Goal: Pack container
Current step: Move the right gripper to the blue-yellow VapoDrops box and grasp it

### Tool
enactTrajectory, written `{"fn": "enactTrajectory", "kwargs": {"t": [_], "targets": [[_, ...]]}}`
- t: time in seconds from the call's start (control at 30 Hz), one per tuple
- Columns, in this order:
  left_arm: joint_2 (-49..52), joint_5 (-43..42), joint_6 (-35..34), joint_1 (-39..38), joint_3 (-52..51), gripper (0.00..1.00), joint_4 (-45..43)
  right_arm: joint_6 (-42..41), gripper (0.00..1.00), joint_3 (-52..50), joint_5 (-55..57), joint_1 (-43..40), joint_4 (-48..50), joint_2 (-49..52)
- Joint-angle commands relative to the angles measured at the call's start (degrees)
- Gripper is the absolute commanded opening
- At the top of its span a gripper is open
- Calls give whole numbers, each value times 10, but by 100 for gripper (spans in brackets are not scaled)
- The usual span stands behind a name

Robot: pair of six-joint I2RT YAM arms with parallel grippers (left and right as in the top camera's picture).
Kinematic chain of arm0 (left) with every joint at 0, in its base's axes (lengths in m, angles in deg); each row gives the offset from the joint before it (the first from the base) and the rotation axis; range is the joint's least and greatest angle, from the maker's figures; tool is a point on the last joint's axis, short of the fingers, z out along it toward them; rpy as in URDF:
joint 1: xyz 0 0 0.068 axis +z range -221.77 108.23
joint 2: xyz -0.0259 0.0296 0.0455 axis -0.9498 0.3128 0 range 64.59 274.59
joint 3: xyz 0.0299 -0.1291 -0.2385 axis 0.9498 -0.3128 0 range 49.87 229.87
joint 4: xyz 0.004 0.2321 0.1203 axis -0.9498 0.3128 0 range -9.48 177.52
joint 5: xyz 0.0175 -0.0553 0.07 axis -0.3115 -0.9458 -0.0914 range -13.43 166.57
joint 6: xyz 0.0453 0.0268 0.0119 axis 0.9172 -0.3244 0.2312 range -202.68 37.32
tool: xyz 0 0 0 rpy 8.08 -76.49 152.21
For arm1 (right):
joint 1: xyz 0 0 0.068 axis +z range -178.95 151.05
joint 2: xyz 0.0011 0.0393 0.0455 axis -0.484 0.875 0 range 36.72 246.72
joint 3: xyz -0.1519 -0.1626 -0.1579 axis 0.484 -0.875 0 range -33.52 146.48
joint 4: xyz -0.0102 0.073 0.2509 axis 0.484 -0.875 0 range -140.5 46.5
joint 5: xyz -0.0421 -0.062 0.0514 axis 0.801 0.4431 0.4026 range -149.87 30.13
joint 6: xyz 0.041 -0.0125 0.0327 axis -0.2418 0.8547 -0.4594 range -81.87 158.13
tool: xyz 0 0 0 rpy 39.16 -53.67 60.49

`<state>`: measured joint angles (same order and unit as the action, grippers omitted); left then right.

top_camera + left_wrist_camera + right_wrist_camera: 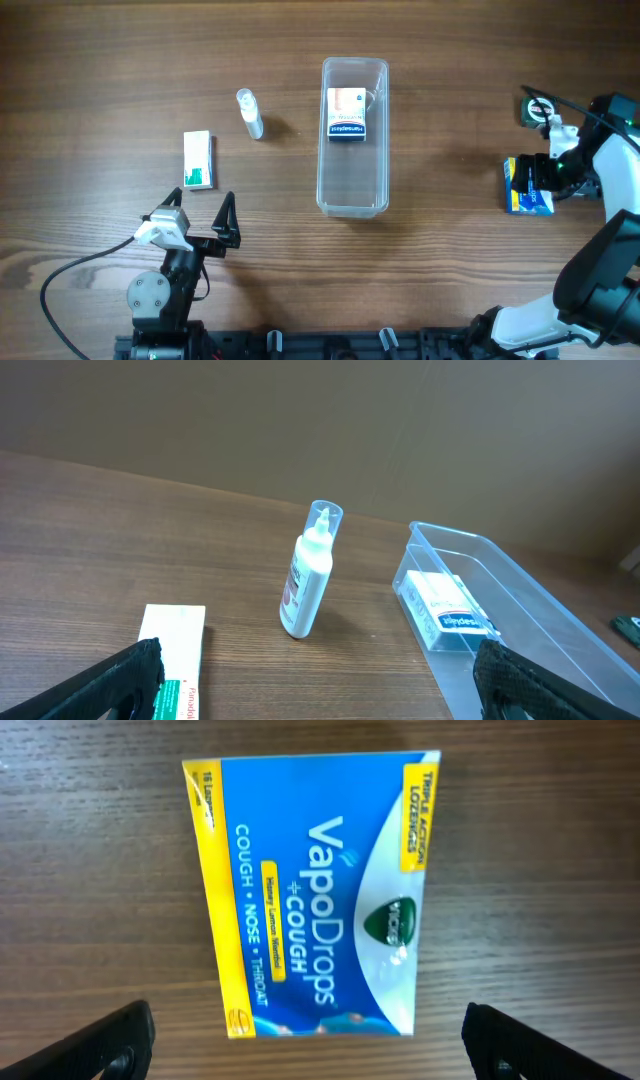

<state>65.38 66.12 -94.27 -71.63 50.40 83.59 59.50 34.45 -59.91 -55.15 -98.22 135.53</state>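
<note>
Wooden table (100, 820), VapoDrops box (310, 895) beneath right pincer (310, 1048)

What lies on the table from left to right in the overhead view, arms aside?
Green-and-white box → small white bottle → clear container → VapoDrops box.

clear container (352, 188): upright, holds small box (346, 116) | VapoDrops box (310, 895): flat, outside
</note>
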Motion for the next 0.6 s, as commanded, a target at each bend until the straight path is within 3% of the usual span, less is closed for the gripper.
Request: {"fn": "enactTrajectory", "kwargs": {"t": [0.0,0.57], "targets": [[-4,5,9,4,-2,100,4,12,100,-13,-16,1,23,10],[-4,5,9,4,-2,100,4,-6,100,-14,-12,2,65,91]]}}
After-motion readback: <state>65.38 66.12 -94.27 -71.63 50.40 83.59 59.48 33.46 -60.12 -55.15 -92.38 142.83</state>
